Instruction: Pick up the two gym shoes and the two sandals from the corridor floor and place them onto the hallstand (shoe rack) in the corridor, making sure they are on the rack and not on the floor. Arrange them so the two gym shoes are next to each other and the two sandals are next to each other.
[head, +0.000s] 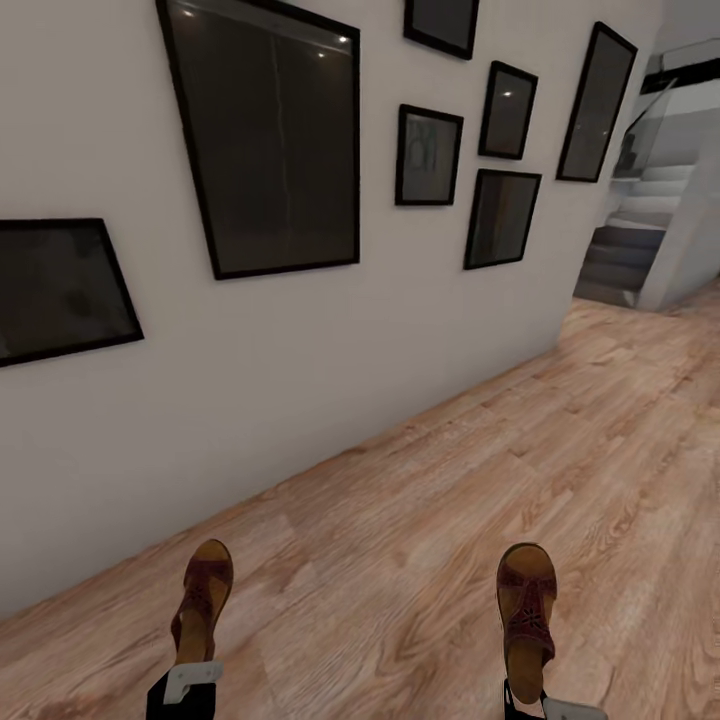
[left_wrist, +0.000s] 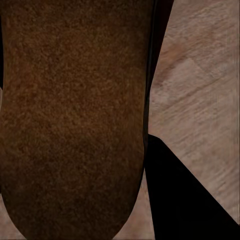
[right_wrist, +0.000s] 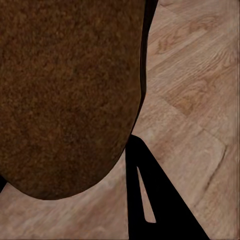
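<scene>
Corridor: plank floor (head: 480, 480), grey wall (head: 300, 360) with dark frames (head: 270, 140), stairs (head: 630, 250) far right. No rack, no gym shoes in sight.

Left hand (head: 190, 685) carries left sandal (head: 203, 598) by heel, toe forward, off floor. Right hand (head: 540, 700) same with right sandal (head: 527, 605). Both probably clamped on heel ends; fingers hidden, so exact closure unconfirmed.

Risks: heel-only hold, so sandal may pivot or slip while base turns. Wall close on left, so toe could clip it.
</scene>
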